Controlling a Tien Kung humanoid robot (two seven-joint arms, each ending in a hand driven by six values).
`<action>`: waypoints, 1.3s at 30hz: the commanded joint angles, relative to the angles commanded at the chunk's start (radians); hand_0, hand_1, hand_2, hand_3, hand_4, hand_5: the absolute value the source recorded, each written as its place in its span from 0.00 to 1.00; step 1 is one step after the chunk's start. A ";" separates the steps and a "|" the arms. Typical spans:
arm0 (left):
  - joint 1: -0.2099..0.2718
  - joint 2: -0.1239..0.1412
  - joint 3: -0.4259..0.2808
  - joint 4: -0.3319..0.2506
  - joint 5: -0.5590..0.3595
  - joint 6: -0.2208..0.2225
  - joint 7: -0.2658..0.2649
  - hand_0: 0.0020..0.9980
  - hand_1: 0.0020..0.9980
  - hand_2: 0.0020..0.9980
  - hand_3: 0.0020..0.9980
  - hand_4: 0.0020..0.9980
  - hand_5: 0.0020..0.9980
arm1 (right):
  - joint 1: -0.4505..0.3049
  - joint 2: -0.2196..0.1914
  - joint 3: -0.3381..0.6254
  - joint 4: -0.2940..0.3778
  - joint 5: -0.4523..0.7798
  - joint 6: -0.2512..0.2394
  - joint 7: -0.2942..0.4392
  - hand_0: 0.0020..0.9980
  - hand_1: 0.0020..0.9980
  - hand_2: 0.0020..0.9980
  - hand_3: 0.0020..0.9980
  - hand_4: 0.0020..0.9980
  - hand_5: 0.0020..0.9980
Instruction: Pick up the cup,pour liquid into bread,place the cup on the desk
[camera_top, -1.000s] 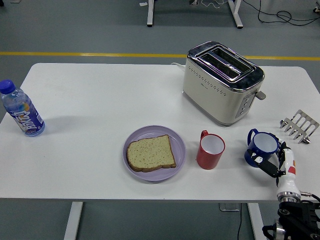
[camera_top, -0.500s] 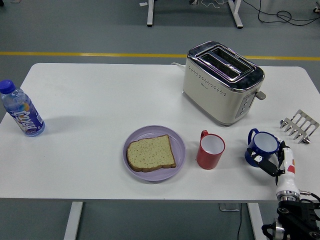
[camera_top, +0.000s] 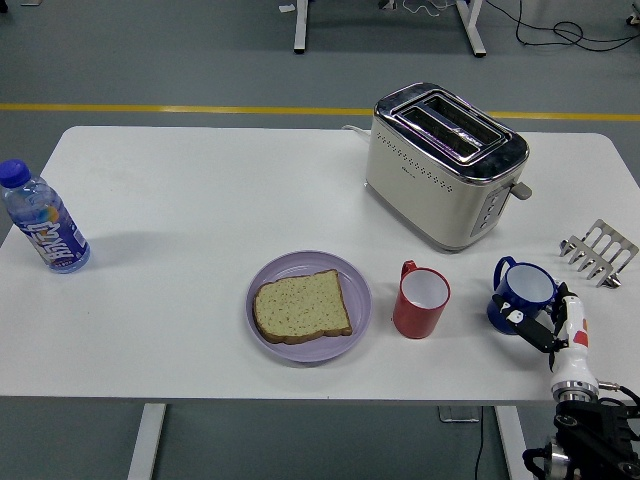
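Note:
A blue cup stands upright at the right of the white table, its handle pointing to the far left. My right hand comes up from the lower right corner. Its fingers are spread at the cup's near right side, touching or almost touching the wall without wrapping it. A red cup stands upright left of the blue one, and I cannot see anything inside it. A slice of bread lies flat on a lilac plate near the table's front centre. My left arm is out of view.
A cream toaster stands behind the cups. A metal toast rack sits at the right edge, just behind my right hand. A water bottle with a blue cap stands at the far left.
My right hand has crept slightly closer against the blue cup; the cup has barely shifted. Nothing else has moved.

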 joint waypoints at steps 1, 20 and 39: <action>0.000 0.000 0.000 0.000 0.000 0.000 0.000 0.68 0.68 0.70 0.54 0.25 1.00 | 0.001 0.000 -0.001 -0.002 0.003 0.000 0.000 0.73 0.55 0.62 0.68 0.93 0.15; -0.001 0.000 0.001 0.000 -0.003 0.001 0.000 0.68 0.68 0.70 0.54 0.25 1.00 | 0.001 0.002 0.010 0.004 0.030 -0.025 0.037 0.59 0.45 0.53 0.59 0.90 0.14; 0.000 0.000 0.013 0.001 -0.018 0.000 -0.008 0.68 0.68 0.70 0.54 0.25 1.00 | -0.025 -0.034 0.131 0.180 -0.228 -0.025 -0.114 0.38 0.32 0.44 0.48 0.88 0.17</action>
